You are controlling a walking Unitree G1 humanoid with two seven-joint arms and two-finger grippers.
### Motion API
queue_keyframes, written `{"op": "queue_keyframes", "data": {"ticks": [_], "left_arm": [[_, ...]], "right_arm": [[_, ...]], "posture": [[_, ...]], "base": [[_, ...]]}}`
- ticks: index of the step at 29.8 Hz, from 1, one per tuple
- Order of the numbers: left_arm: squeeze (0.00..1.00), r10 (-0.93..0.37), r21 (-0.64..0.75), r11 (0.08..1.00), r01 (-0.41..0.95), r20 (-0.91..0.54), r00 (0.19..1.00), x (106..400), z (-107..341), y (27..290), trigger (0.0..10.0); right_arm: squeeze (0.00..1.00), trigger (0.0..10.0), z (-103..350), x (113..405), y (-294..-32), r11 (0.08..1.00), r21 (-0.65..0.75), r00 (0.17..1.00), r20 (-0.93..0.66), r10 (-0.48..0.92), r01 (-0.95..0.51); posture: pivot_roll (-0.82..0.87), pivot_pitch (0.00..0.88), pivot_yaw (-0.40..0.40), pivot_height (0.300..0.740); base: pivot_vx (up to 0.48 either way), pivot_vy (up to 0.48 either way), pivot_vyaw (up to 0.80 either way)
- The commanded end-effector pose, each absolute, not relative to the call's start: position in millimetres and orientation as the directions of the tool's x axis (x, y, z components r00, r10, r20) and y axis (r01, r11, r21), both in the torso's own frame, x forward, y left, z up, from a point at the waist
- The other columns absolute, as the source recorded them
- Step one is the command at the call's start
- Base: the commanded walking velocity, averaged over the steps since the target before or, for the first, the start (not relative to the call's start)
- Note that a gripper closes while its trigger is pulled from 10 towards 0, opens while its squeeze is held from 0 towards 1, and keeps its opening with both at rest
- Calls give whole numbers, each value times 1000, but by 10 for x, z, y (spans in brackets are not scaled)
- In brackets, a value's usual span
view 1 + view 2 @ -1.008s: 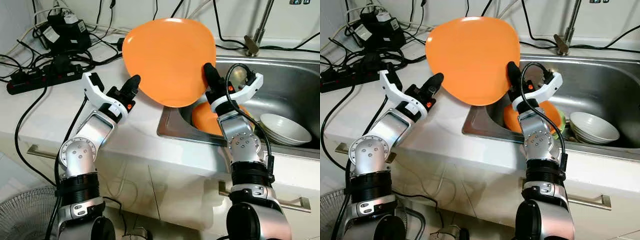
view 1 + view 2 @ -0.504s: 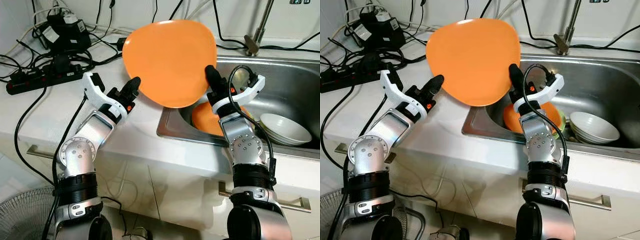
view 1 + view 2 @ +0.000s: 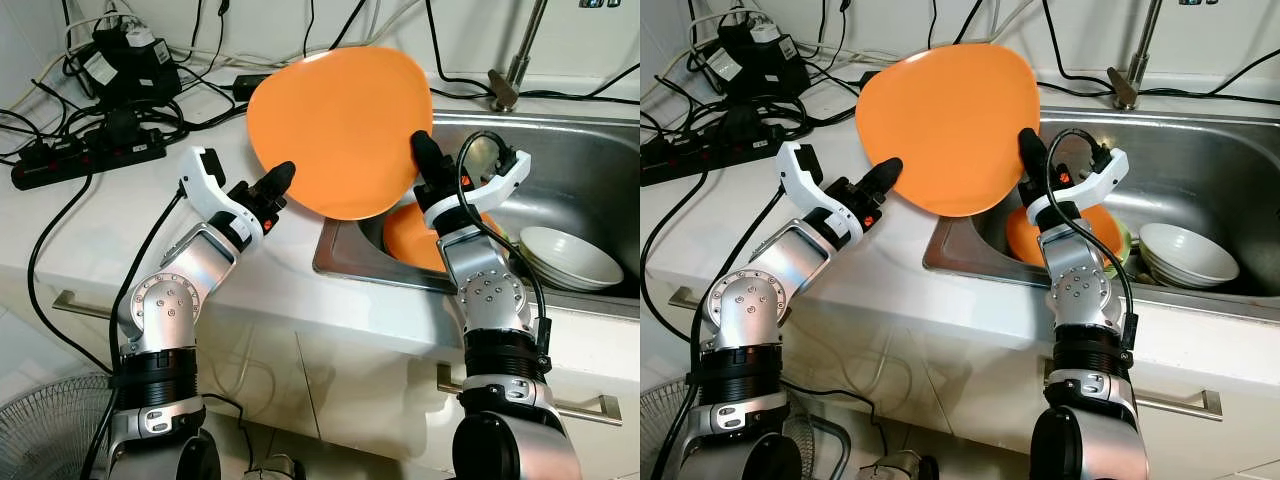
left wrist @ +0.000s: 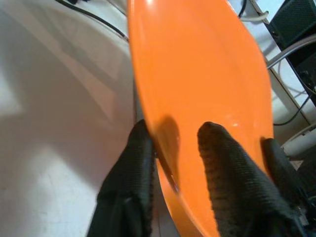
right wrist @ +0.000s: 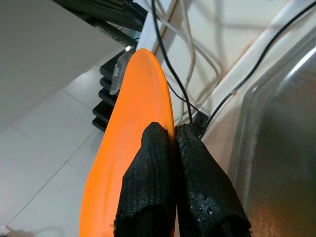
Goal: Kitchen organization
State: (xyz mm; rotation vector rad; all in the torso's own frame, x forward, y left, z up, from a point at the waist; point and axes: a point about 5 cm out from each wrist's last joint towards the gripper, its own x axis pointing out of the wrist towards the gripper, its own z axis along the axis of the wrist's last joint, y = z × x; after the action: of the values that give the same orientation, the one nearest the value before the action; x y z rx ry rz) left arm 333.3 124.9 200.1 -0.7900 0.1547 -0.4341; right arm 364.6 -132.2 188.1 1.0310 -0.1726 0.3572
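Big round orange plastic plate point(image 3: 338, 130) held up over the white tabletop point(image 3: 270, 255), right gripper point(image 3: 418, 160) clenched on its rim, left gripper point(image 3: 278, 182) straddling the opposite edge, steel sink point(image 3: 590, 190) dishes right.

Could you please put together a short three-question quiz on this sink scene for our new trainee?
1. True or false: the right gripper is shut on the rim of the large orange plate.
2. Where does the white bowl sit? A) on the white counter; B) in the steel sink; C) on the black power strip.
3. Fill in: the left gripper has its two fingers on either side of the plate's ____.

Key: 1 true. 2 B. 3 rim; the left wrist view shows the fingers straddling the edge, apparently not yet fully closed.
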Motion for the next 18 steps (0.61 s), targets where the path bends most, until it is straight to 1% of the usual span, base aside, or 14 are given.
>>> {"op": "queue_keyframes", "data": {"ticks": [1,3,6,9,10,11,14,15,18], "left_arm": [[1000,-473,-698,612,372,54,879,3310,2073,1182,10000],[1000,-475,-697,612,374,55,878,3309,2076,1178,10000],[1000,-480,-695,611,379,56,876,3309,2079,1172,10000],[1000,-480,-689,617,381,54,875,3308,2082,1169,10000],[788,-478,-684,624,378,49,877,3309,2081,1172,10000],[0,-475,-680,630,375,45,879,3311,2079,1173,10000],[0,-474,-677,634,374,41,879,3311,2075,1172,10000],[0,-482,-678,629,381,45,875,3304,2072,1163,10000],[0,-488,-677,627,386,46,872,3299,2071,1155,10000]], "right_arm": [[0,0,2012,3682,-1281,442,806,919,341,197,-394],[0,0,2018,3690,-1300,437,815,924,338,178,-382],[0,0,2031,3721,-1373,405,846,938,328,115,-346],[0,0,2047,3743,-1417,397,856,942,322,92,-331],[0,0,2056,3747,-1424,392,858,942,324,88,-332],[0,0,2066,3751,-1431,385,861,941,328,83,-334],[0,0,2085,3759,-1452,377,864,941,332,68,-332],[0,0,2114,3777,-1514,372,873,944,330,28,-316],[0,0,2132,3796,-1580,364,883,946,324,-13,-297]], "posture": [[159,31,123,740],[158,30,123,740],[157,28,125,740],[157,27,123,740],[157,27,123,740],[159,27,123,740],[157,27,123,740],[157,26,123,740],[157,26,123,740]], "base": [[0,0,0],[0,0,0],[0,0,0],[0,0,0],[0,0,0],[0,0,0],[0,0,0],[0,0,0],[0,0,0]]}}
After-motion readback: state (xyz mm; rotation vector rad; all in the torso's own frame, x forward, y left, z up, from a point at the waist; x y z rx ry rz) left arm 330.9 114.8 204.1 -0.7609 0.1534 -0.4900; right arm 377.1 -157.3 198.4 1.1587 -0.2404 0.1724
